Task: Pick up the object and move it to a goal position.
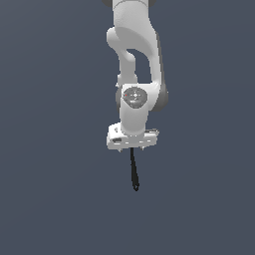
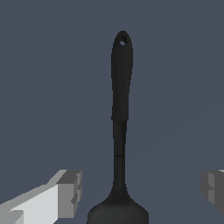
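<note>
The object (image 2: 120,100) is a slim black utensil with a long handle, a small hole at its rounded end and a wider blade at the other end. It lies flat on the dark grey surface. In the exterior view the object (image 1: 133,172) sticks out from under the white hand toward the camera. My gripper (image 2: 140,190) is open, with its grey fingertips (image 2: 70,192) wide apart on either side of the utensil's neck near the blade and not touching it. In the exterior view the gripper (image 1: 131,148) hangs over the utensil's far end; its fingers are hidden there.
The plain dark grey surface (image 1: 55,199) fills both views. The white arm (image 1: 134,60) rises straight up from the hand to the exterior view's top edge.
</note>
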You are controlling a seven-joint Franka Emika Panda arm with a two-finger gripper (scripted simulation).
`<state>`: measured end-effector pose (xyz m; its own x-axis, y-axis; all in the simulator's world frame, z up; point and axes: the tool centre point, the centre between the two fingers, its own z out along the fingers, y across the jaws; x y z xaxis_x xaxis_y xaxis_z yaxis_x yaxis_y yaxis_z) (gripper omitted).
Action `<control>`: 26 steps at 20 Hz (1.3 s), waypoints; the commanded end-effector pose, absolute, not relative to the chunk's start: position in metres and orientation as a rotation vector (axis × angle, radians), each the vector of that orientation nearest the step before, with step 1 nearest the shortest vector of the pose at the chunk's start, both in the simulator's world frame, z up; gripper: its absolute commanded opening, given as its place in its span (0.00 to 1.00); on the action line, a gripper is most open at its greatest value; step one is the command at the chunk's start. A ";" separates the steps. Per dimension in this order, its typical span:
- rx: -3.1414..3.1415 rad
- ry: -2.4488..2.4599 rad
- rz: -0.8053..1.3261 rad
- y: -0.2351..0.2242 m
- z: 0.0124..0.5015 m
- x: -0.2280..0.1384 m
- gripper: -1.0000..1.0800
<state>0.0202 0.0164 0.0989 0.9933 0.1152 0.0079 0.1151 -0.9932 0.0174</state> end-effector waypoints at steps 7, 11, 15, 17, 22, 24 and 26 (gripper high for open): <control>3.132 0.237 0.000 0.033 0.067 0.018 0.96; 3.132 0.234 -0.002 0.032 0.067 0.017 0.96; 3.132 0.234 -0.002 0.032 0.056 0.017 0.96; 3.132 0.235 -0.001 0.032 0.047 0.017 0.96; 3.132 0.237 0.000 0.033 0.023 0.016 0.96; 3.132 0.237 0.000 0.033 0.019 0.017 0.96; 3.132 0.237 0.000 0.033 0.017 0.017 0.96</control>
